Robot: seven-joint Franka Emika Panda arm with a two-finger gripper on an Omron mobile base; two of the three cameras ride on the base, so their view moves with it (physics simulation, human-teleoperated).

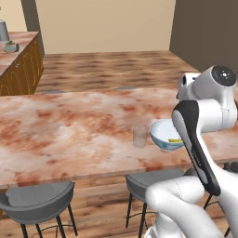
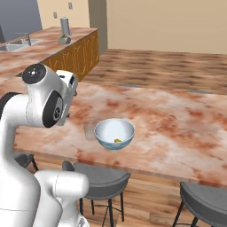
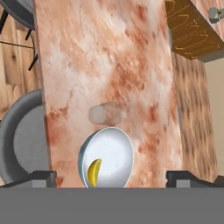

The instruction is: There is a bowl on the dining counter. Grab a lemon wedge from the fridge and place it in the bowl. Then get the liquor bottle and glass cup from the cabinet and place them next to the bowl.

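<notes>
You see a white bowl with a pale blue outside holding a yellow lemon wedge. The table is mottled reddish-pink marble; the stools are grey.

This is a home kitchen with a dining counter at its middle, a long slab of reddish marbled stone. Grey bar stools are tucked under the counter's near edge, and a wooden plank floor stretches beyond its far edge to plain beige walls. A white bowl with a yellow lemon wedge inside sits on the counter, with a clear glass cup just beside it. Well apart from the counter, off to its left, runs a second stone worktop over wooden cabinets, with a sink and a small potted plant on it.
</notes>
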